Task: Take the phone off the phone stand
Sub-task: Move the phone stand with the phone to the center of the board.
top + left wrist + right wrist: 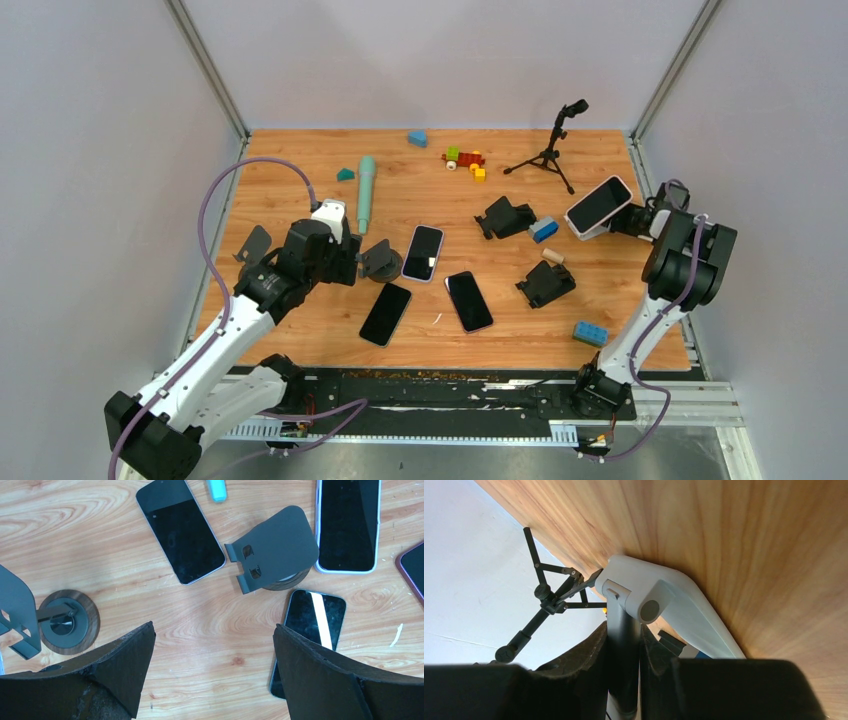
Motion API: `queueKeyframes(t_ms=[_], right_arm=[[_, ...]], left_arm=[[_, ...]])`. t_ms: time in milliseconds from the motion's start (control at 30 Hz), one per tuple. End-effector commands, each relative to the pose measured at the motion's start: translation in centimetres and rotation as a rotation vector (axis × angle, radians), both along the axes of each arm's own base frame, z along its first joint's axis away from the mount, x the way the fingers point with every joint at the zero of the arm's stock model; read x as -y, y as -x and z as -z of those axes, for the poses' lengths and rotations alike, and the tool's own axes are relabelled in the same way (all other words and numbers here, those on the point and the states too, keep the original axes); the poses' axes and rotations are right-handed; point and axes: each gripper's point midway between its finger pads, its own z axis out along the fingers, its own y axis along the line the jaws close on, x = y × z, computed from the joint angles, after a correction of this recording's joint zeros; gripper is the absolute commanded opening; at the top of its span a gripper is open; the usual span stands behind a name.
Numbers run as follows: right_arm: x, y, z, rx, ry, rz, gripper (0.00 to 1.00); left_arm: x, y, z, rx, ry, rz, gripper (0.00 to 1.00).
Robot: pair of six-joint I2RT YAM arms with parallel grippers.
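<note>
Right hand: the right gripper (624, 630) is pinched nearly closed on the grey arm of the white phone (598, 205) stand.
Phone: pale-cased with glare on its screen, it sits tilted at the right edge of the wooden table (300, 160), just beside the gripper.
Stand: a hinged white phone stand (659, 600) lies against the phone. Whether the stand's foot rests on the wood cannot be told.
Left hand: the left gripper (214, 627) hangs over the left-centre of the table, fingers spread wide with only bare wood between them. It holds nothing.
Below the left hand: a grey stand on a round base (275, 550) lies between three flat phones. They are a black phone (180, 530), a white-edged phone (348, 525) and a phone with a bright streak on its glass (312, 630).
Left margin: a second grey stand (60, 622) stands on a round dark base.
Centre right: two black folding stands (505, 217) (546, 283) sit apart, with a blue brick (543, 229) between them.
Far edge: a small black tripod (555, 145) stands upright near a cluster of toy bricks (463, 160), and a teal toy microphone (366, 190) lies to their left.
</note>
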Motion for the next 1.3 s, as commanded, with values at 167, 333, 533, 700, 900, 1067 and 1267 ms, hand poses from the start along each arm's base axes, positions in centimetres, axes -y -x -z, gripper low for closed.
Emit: queueKeyframes(t_ms=[167,333,533,700,900,1067,1267], right_arm=[[-4.0,1.9,3.2,-0.158,0.012,-0.095,0.21],[-4.6,2.1,3.5,-0.164,0.018,-0.111,0.21],[-5.2,2.2,3.9,-0.166,0.032,-0.142,0.21],[-5.8,2.6,4.0,-0.172,0.053,-0.174,0.21],[-7.1,3.5,4.3,-0.178,0.055,-0.215,0.21],[-7.7,4.1,4.4,-0.179,0.053,-0.233,0.21],[-8.8,4.8,4.7,-0.187,0.046,-0.260,0.20]], left_arm=[[0.1,-0.2,-0.4,0.016,0.001,0.006,0.95],[0.1,-0.1,-0.4,0.014,0.002,0.007,0.95],[0.2,-0.1,-0.3,0.009,0.001,0.010,0.95],[0.2,-0.1,-0.2,0.006,-0.001,0.010,0.95],[0.2,-0.2,-0.1,0.002,-0.002,0.009,0.95],[0.2,-0.2,-0.1,0.000,-0.003,0.011,0.95],[0.3,-0.1,0.0,-0.003,-0.004,0.011,0.95]])
